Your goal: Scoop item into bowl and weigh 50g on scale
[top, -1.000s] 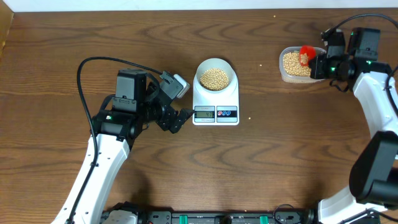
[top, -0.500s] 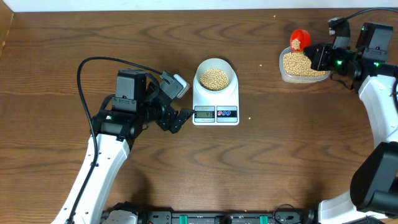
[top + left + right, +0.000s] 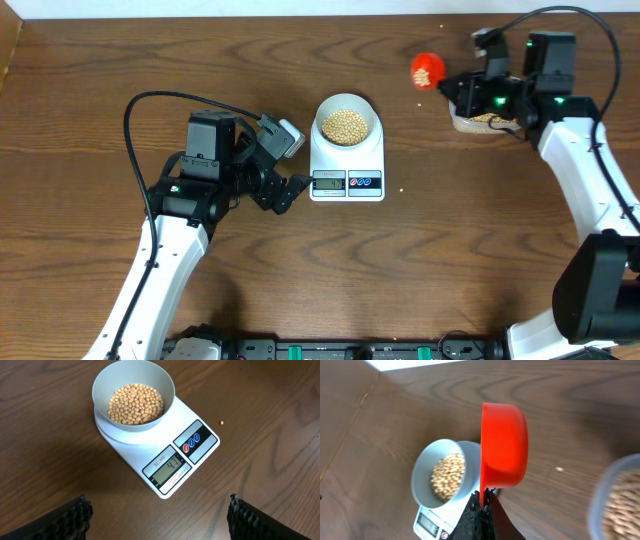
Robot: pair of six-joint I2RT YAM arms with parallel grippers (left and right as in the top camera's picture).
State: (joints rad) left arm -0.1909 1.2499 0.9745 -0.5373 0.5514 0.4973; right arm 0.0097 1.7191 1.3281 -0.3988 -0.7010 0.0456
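Observation:
The pale bowl (image 3: 346, 124) holds tan beans (image 3: 346, 126) and sits on the white scale (image 3: 347, 178); it also shows in the left wrist view (image 3: 134, 400), where the scale's display (image 3: 171, 466) reads 47. My right gripper (image 3: 463, 84) is shut on the handle of a red scoop (image 3: 426, 70) with beans in it, held in the air between the clear tub (image 3: 480, 122) and the bowl. In the right wrist view the scoop (image 3: 504, 445) hangs beside the bowl (image 3: 441, 476). My left gripper (image 3: 292, 190) is open and empty just left of the scale.
The clear plastic tub of beans sits at the back right, mostly hidden under my right arm. One loose bean (image 3: 221, 422) lies on the wooden table right of the scale. The table's back edge is close behind the scoop.
My right gripper has lifted the red scoop out of the tub and carried it left toward the bowl. The left arm has not moved.

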